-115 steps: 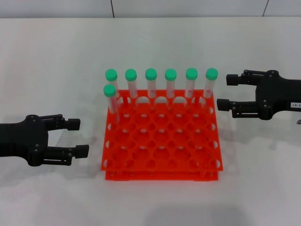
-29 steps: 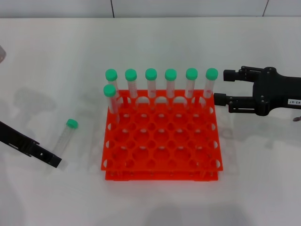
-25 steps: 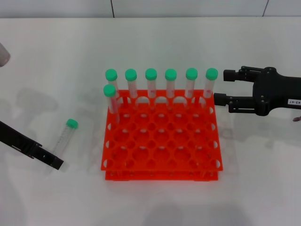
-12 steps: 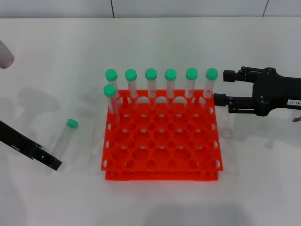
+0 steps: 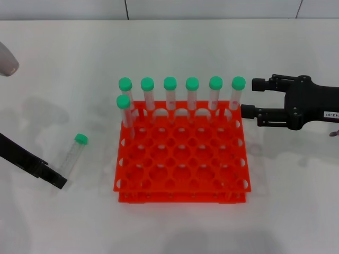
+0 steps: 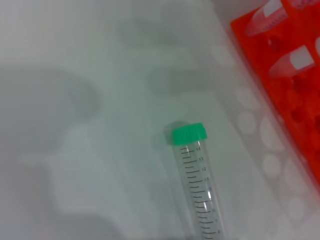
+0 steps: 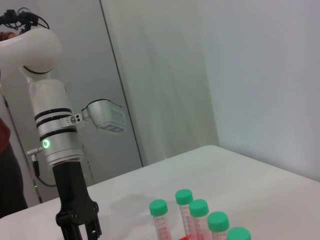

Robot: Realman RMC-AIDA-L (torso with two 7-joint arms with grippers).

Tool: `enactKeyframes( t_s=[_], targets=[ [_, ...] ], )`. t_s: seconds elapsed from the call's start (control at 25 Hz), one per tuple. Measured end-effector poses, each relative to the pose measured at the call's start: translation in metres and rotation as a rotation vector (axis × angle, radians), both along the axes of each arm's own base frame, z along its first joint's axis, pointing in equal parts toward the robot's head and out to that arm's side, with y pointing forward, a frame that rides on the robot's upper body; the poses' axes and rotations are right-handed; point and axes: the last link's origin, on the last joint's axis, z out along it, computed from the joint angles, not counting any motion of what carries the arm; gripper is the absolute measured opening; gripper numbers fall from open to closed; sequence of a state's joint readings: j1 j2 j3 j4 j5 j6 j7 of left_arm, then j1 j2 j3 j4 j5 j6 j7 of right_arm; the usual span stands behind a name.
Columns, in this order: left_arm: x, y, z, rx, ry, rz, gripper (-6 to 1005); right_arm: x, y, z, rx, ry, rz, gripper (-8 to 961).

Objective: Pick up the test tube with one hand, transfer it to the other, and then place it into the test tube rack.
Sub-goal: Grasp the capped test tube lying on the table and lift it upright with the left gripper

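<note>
Test tube (image 5: 73,154) left of test tube rack (image 5: 181,169)

On the test tube (image 6: 196,180) lying on the surface below my left wrist I read a printed scale of graduation lines running down its clear wall, with the numbers 14, 13 and 12 beside the marks just under the green cap; the figures lower down are too faint to read. My right gripper (image 5: 255,99) carries a small white label (image 5: 332,114) with dark print, but its characters are too small to make out.
</note>
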State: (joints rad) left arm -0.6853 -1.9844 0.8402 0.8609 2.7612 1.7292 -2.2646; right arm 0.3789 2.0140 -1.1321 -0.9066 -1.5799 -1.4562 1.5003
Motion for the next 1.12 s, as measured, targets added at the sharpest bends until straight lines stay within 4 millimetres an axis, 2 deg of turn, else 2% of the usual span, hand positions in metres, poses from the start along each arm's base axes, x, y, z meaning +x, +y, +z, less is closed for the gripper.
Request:
enactKeyframes(
  t_s=[0.08,1.12],
  targets=[
    [-0.001,0.001,0.0,0.001,0.013,-0.002,514,0.0,0.0,0.0,0.002,-0.001,-0.001,771],
    [0.003,0.004,-0.011,-0.026,0.025,-0.025,403,0.001,0.001,0.0,0.008,-0.002,-0.004,770]
  ],
)
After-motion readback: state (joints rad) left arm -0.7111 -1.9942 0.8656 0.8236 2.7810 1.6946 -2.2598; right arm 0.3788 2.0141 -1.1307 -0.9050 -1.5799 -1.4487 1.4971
